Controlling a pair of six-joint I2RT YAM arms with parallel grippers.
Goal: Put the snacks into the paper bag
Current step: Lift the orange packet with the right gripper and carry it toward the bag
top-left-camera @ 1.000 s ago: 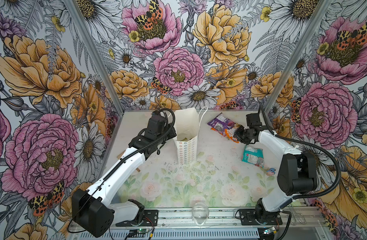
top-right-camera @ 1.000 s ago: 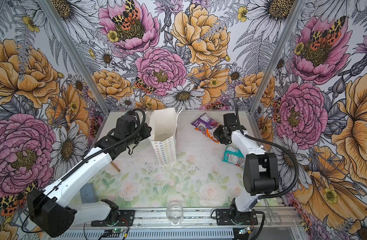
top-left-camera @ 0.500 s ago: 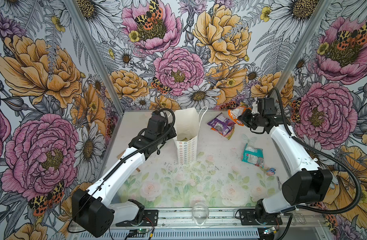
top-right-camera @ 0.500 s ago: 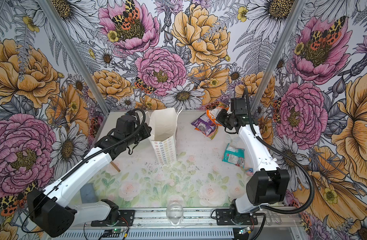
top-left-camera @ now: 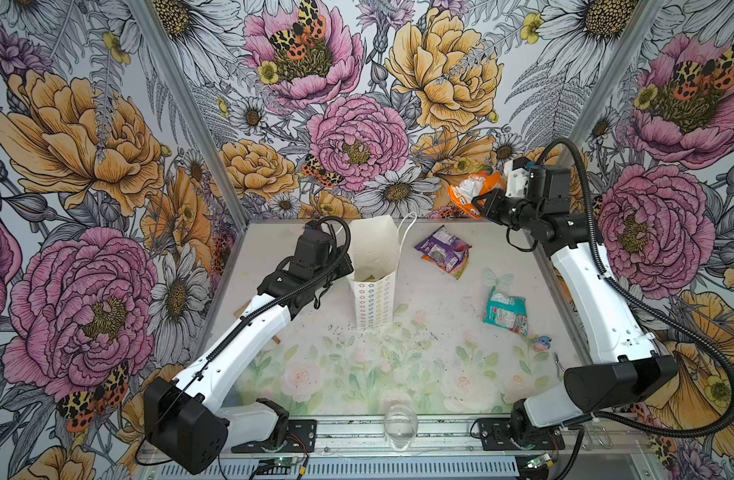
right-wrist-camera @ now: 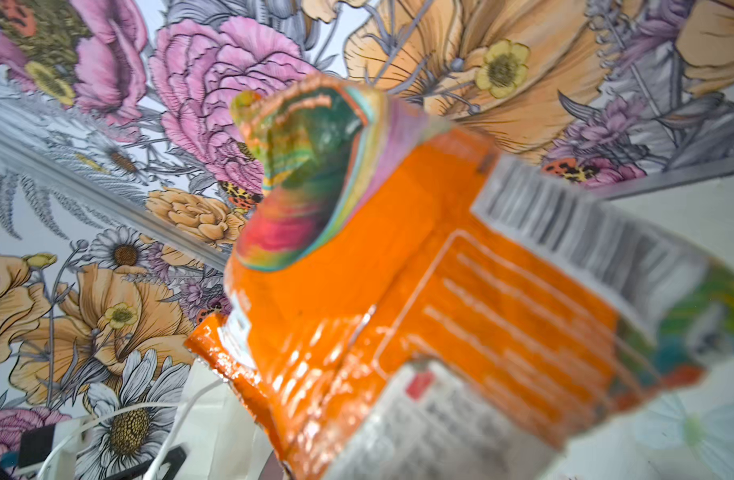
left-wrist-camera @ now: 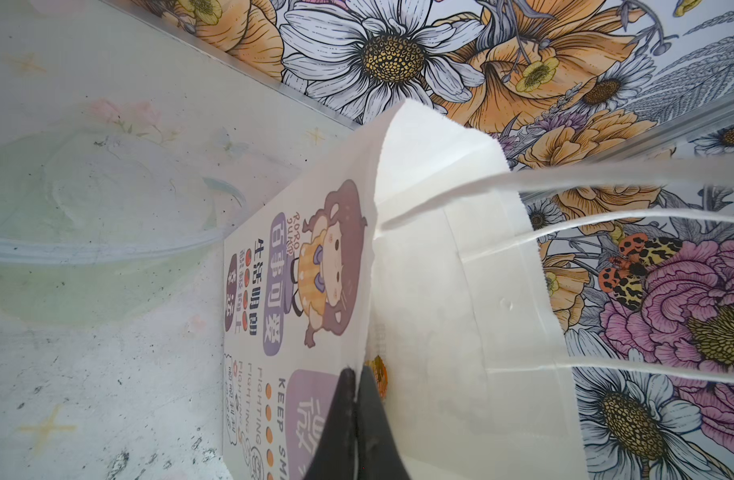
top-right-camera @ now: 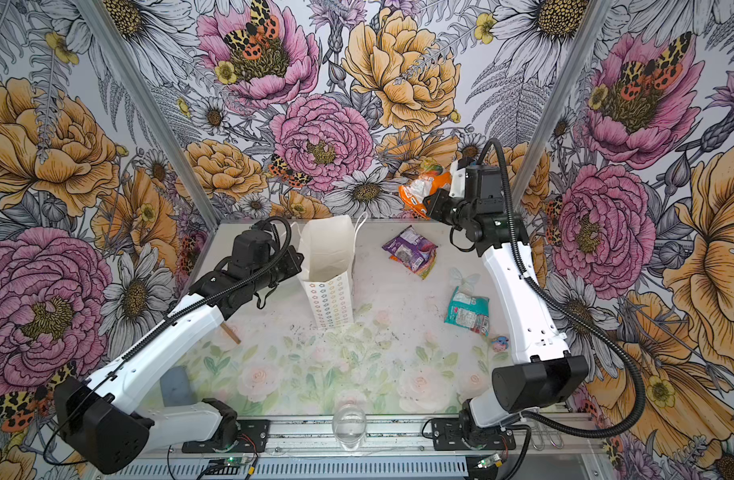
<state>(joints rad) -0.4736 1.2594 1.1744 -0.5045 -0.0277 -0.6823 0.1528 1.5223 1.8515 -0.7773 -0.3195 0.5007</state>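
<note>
Orange-and-white snack packet (top-left-camera: 470,189) sits clamped in my right gripper (top-left-camera: 483,203), held high over the table's (top-left-camera: 419,353) far right side. My left gripper (left-wrist-camera: 357,399) pinches the upright paper bag (top-left-camera: 375,299) by its rim.

paper bag (left-wrist-camera: 280,320): "RORO"; "FIGHTING"; "KEEP SM"

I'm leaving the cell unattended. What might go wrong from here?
1. The right gripper holds the orange packet by its edge, high and away from the bag; it may slip in transit.
2. The bag's mouth is narrow and the left gripper pinches only one wall; a bump could tip or crumple it.
</note>
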